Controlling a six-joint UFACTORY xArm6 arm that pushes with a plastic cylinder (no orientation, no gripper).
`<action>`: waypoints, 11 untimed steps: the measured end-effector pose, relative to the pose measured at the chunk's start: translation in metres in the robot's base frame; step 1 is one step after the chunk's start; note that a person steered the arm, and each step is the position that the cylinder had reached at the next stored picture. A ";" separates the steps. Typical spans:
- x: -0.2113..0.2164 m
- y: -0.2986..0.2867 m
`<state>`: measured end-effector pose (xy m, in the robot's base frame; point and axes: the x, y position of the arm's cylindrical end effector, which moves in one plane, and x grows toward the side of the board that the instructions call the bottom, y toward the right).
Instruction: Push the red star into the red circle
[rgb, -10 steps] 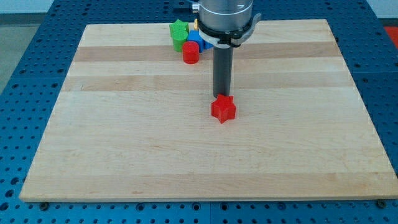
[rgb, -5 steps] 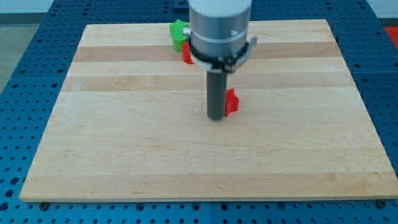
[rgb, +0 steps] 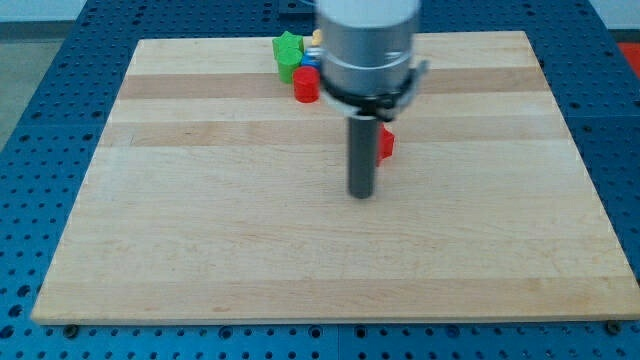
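Observation:
The red star (rgb: 385, 145) lies near the board's middle, mostly hidden behind my rod; only its right part shows. My tip (rgb: 361, 194) rests on the board just below and slightly left of the star. The red circle (rgb: 306, 85) stands near the view's top, left of the rod, at the lower edge of a cluster of blocks.
A green block (rgb: 289, 51) and a blue block (rgb: 309, 67) sit with the red circle at the view's top; a bit of yellow shows behind them. The arm's grey body hides part of that cluster. The wooden board (rgb: 200, 220) lies on a blue perforated table.
My tip moved from above the star down around its left side to below it. The star shifted up and to the right.

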<state>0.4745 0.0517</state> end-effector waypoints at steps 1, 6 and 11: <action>-0.049 0.016; -0.034 -0.059; -0.099 -0.046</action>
